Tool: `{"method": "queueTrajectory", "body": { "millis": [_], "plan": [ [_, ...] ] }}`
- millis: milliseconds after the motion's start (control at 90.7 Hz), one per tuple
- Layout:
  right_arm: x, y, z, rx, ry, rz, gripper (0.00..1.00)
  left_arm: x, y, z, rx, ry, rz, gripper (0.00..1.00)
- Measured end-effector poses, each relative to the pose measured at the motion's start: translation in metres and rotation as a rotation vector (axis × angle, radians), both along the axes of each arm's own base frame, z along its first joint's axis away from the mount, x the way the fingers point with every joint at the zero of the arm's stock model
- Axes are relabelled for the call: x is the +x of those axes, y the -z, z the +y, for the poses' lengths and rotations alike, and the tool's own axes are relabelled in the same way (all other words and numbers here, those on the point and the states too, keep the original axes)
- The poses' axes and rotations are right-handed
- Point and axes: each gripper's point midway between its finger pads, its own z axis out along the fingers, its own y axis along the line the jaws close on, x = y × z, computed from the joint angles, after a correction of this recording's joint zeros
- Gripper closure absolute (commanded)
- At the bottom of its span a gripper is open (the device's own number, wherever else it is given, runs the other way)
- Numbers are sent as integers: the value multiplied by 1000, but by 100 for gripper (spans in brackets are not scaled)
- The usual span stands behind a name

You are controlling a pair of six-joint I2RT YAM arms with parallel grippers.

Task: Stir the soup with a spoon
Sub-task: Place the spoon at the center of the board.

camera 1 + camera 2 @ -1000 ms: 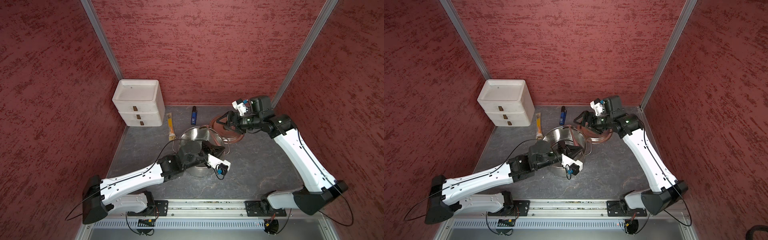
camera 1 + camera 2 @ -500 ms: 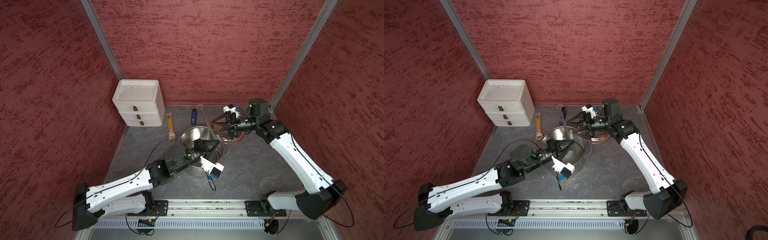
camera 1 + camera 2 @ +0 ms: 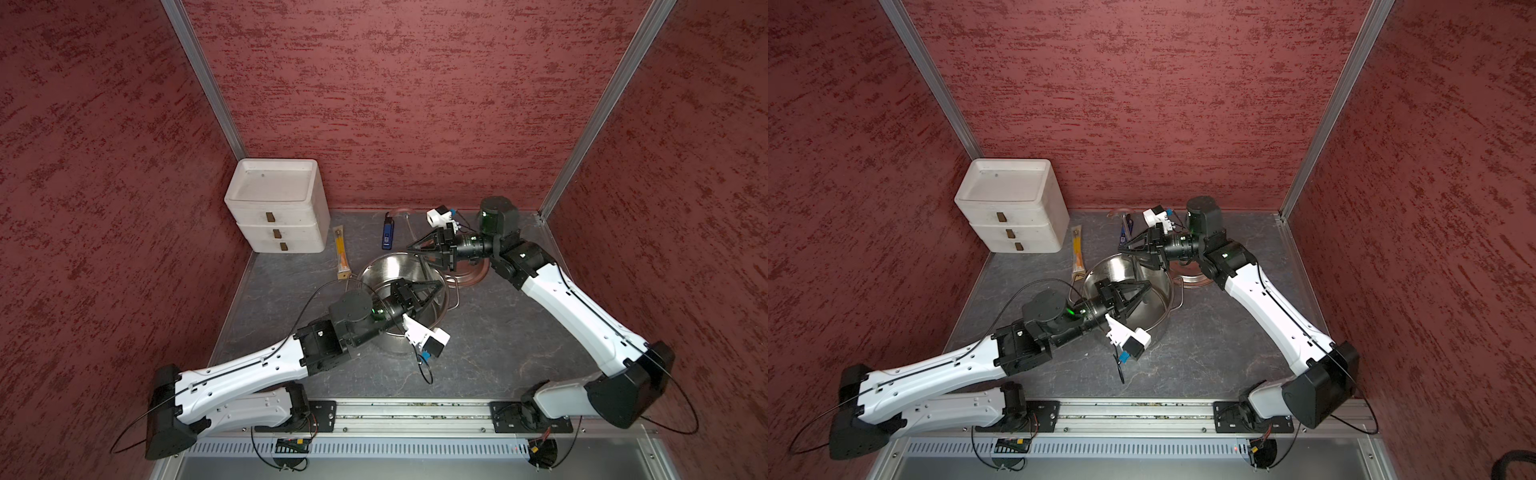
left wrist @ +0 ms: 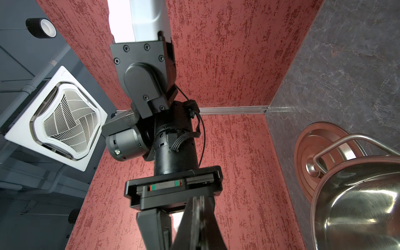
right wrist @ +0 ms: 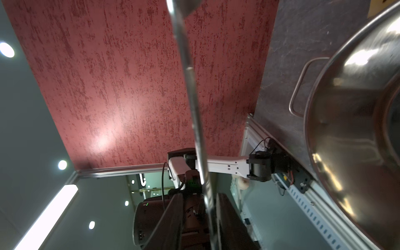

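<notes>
Now my right gripper (image 5: 198,195) straddles the spoon (image 5: 193,108) handle — clamped or not, I cannot tell; best to pinch squarely before dipping — left gripper (image 4: 198,201) shut on the handle.

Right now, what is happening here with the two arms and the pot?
The right claw has the ladle handle between its fingers, by the far rim of the steel pot; whether it grips firmly, I cannot tell. The left claw is shut, holding the ladle, over the pot. No soup visible, no stirring yet.
</notes>
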Motion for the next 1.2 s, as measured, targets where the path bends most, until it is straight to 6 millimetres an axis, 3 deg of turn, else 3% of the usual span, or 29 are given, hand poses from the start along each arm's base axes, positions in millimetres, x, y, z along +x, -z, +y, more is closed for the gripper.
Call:
{"method": "queueTrajectory", "body": {
  "millis": [99,231,276,342,419,485,584,694,760,827,948,1014,1069,1201],
  "plan": [
    [2,4,0,-9,8,-11,100,0,-5,1,-30,-3,11,100],
    [5,1,-2,-14,27,-52,100,0,-16,5,-115,-5,62,44],
    [8,2,-3,-21,37,-54,100,3,-17,9,-150,-13,91,21],
    [14,5,-9,-33,60,-57,100,14,-18,22,-223,-49,160,2],
    [26,7,-24,-48,108,-67,100,32,-19,42,-326,-112,267,0],
    [42,7,-49,-65,182,-90,100,53,-24,66,-445,-187,376,0],
    [69,4,-110,-94,365,-166,100,90,-29,108,-644,-329,552,0],
    [76,19,-180,-159,581,-252,100,134,-38,161,-886,-509,754,0],
    [72,44,-206,-196,663,-263,100,161,-39,198,-1050,-628,869,0],
    [71,85,-225,-238,724,-230,100,182,-27,240,-1221,-760,976,0],
    [72,186,-246,-324,772,-78,100,198,30,307,-1487,-1000,1168,0],
    [68,240,-250,-367,765,14,100,193,62,328,-1579,-1099,1252,0],
    [64,275,-250,-389,749,70,100,187,82,337,-1627,-1156,1304,0],
    [65,321,-249,-399,726,102,100,175,110,348,-1660,-1229,1353,0]
  ]
}}
